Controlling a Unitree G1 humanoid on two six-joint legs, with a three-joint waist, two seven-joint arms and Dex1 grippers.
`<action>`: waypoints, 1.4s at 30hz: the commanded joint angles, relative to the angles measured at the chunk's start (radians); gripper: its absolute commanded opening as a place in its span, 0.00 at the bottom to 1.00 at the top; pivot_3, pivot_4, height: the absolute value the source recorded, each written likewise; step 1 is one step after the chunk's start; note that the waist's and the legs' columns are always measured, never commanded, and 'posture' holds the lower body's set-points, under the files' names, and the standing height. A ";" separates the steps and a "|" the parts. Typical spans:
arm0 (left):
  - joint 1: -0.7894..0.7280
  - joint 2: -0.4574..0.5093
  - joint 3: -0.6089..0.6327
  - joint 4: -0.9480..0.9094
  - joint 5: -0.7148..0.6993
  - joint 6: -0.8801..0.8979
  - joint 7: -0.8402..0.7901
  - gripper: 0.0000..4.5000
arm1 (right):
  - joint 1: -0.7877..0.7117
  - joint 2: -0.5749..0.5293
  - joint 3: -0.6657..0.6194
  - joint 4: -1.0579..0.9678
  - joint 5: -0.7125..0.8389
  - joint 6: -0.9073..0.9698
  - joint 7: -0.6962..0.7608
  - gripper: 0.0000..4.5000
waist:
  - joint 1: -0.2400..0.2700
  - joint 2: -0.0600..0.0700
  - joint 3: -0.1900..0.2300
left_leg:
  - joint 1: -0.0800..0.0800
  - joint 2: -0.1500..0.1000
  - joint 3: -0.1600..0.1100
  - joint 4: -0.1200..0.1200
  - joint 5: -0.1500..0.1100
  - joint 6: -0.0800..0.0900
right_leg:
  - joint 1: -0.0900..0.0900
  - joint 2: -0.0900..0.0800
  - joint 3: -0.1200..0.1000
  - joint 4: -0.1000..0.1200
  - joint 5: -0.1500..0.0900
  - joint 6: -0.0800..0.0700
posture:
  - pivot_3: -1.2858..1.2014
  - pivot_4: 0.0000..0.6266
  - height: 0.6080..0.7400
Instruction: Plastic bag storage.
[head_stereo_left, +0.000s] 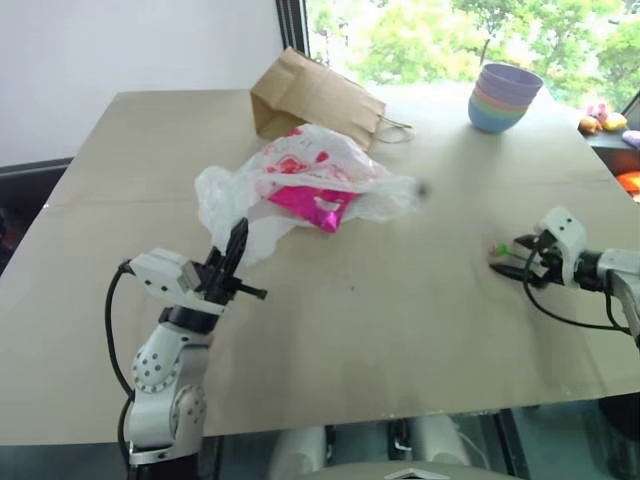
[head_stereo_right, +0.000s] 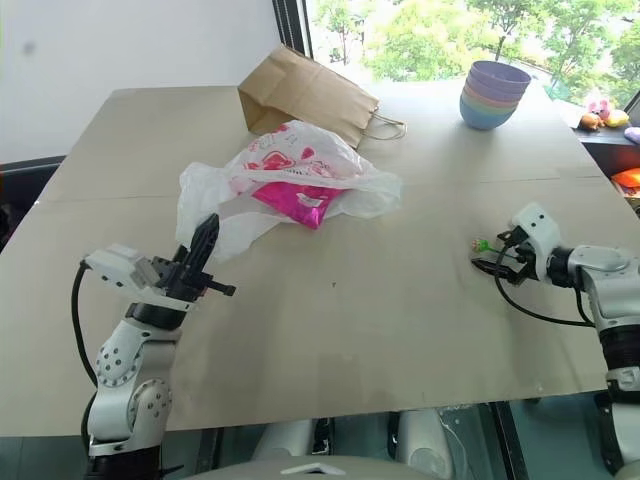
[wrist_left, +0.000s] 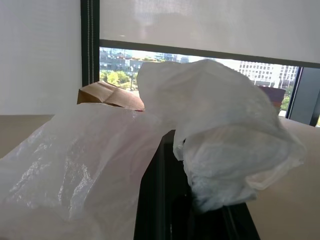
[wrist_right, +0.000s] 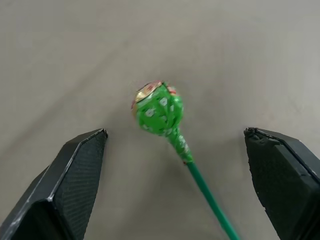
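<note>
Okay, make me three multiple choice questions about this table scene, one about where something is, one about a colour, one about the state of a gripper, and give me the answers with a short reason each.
1. Where does the brown paper bag lie?
A. Beyond the plastic bag, at the far edge of the table
B. Beside the right gripper
C. Under the stack of bowls

2. What colour is the wrapped lollipop?
A. Blue
B. Green
C. Orange

3. What is the state of the left gripper?
A. Open above the bowls
B. Shut on the lollipop
C. Shut on the plastic bag

Answers:
1. A: it lies on its side behind the plastic bag, near the window.
2. B: the right wrist view shows a green head and stick on the table, between the open fingers of the right gripper.
3. C: the left wrist view shows thin plastic pinched in the fingers.
</note>
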 joint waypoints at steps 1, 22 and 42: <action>0.005 0.005 -0.006 -0.043 0.011 -0.007 0.008 0.00 | 0.005 -0.014 0.024 0.021 -0.026 0.042 0.030 0.72 | 0.002 -0.001 -0.001 | 0.000 0.000 0.000 0.000 0.000 0.000 | 0.001 0.000 0.000 0.000 0.000 0.000 | 0.52 0.24 1.00; 0.056 0.012 -0.051 -0.053 -0.031 -0.022 -0.089 0.00 | -0.292 0.441 0.227 -0.362 0.108 0.331 -0.057 0.02 | -0.013 0.001 0.000 | -0.001 0.003 -0.006 0.000 0.000 0.000 | 0.002 -0.001 -0.005 -0.001 0.000 0.000 | 0.52 0.24 1.00; 0.116 -0.032 -0.081 -0.060 -0.014 -0.075 -0.081 0.00 | -0.618 0.828 0.237 0.242 -0.125 -0.167 -0.296 0.74 | -0.014 0.001 0.002 | -0.016 0.002 -0.001 0.000 0.001 -0.002 | -0.012 -0.003 -0.007 0.001 0.000 0.000 | 0.52 0.24 1.00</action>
